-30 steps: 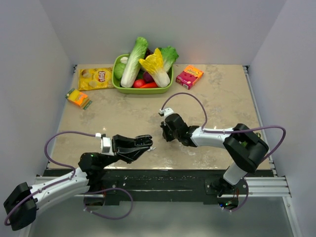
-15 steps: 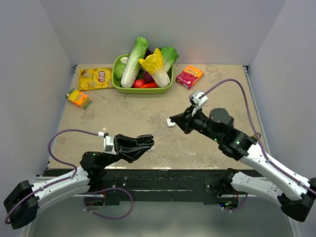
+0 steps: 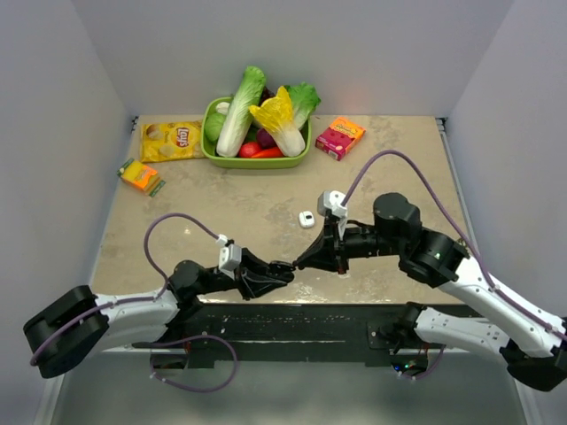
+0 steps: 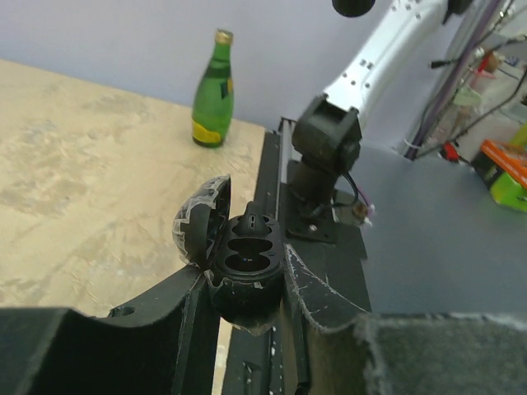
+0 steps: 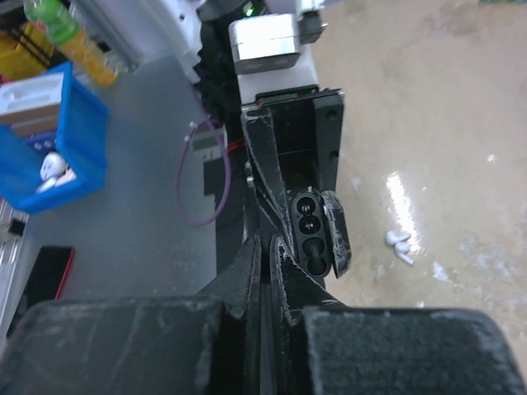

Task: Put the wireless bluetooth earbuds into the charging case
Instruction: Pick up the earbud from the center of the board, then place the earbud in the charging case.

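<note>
On the left, I'm watching the left tool clamping the charging case, a dark clamshell, and holding it over the near edge of the worktop. The lid is hanging open toward the worktop side. The two sockets are showing, empty as far as I can see, and sitting one behind the other along the tool's own line.

Moving right, the right tool is pointing straight at that open mouth. Its tip is just beside the case and its fingers are pressed together; I'm seeing nothing between them.

The earbuds, small and white, are lying on the worktop just beyond the spot where the two tools are meeting, on the far side and apart from both.

So I'm judging that nothing is going in yet. The right arm is the free one and the nearer one, so it is the one needing to swing off the case toward the far side, open, and come down on the earbuds.
</note>
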{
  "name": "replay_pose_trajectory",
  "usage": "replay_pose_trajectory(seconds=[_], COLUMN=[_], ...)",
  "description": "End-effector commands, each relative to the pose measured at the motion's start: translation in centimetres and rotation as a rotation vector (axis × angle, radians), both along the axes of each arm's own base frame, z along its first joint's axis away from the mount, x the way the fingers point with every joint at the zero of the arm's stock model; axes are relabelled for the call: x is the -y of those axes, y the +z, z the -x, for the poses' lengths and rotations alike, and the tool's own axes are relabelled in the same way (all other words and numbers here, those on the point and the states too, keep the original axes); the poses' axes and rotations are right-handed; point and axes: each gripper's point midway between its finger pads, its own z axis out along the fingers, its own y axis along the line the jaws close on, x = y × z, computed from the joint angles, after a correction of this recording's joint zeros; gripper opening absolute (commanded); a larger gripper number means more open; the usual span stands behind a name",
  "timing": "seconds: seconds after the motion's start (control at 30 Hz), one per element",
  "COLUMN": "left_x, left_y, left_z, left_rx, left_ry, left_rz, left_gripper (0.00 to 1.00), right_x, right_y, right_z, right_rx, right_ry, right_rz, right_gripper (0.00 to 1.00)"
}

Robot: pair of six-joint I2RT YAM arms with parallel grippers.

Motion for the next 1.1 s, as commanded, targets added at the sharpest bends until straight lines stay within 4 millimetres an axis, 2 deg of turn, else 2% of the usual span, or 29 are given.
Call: replay_pose_trajectory(seconds=[0.0, 0.17, 0.43, 1.07], left_x=[0.9, 2.0, 2.1, 1.9], left_y=[2.9, 3.6, 3.9, 4.2], left_z=[2.1, 3.0, 3.5, 3.6], left_rx=[0.104, 0.126, 0.148, 0.153], left_ry=[-0.146, -0.216, -0.228, -0.214], left_rz=[0.07, 0.075, 0.077, 0.094], left_gripper=[0.0, 0.0, 0.0, 0.0], right_x=[-0.6, -1.7, -2.8, -4.0], right_y=[-0.3, -2.1, -4.5, -6.3], right_z=[2.1, 1.6, 1.7, 1.2], right_rx=[0.012, -0.01, -0.04, -0.076], right_ry=[0.112, 0.094, 0.097, 0.061], right_rz=[0.03, 0.079, 0.138, 0.171], right_gripper=[0.0, 0.0, 0.0, 0.0])
